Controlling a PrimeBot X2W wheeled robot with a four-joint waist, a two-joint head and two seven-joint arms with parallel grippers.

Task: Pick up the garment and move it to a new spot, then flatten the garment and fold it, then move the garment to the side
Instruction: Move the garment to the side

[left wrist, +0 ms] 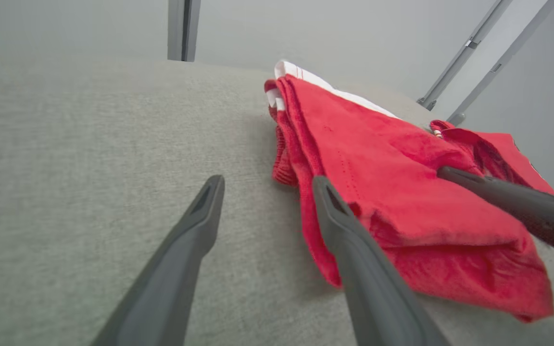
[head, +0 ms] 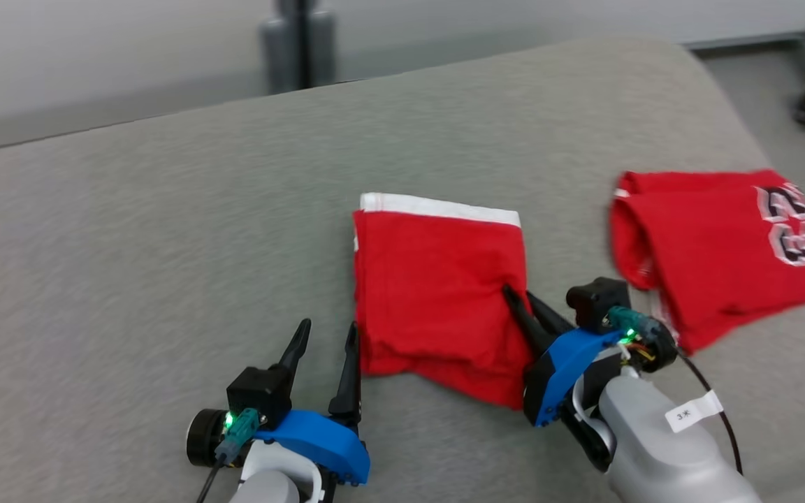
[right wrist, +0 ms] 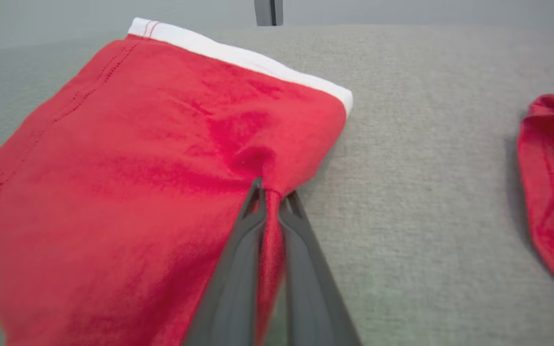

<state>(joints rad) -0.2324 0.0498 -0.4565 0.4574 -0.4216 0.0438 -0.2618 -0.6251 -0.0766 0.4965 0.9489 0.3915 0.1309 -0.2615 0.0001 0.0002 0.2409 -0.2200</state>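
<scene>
The garment (head: 430, 279) is red with a white band along its far edge and lies folded on the grey padded surface (head: 165, 244). My right gripper (head: 518, 293) is shut on a pinch of its right edge; in the right wrist view the red cloth (right wrist: 137, 168) bunches between the closed fingertips (right wrist: 272, 190). My left gripper (head: 328, 327) stands open beside the garment's near left corner, its right finger close against the cloth. The left wrist view has the garment (left wrist: 392, 173) to the right of my open fingers (left wrist: 267, 181), with nothing between them.
A second red garment (head: 717, 244) with a black-and-white number print lies on the surface to the right, also seen at the right wrist view's edge (right wrist: 553, 182). A dark post (head: 298, 42) stands behind the surface. Bare grey padding stretches to the left.
</scene>
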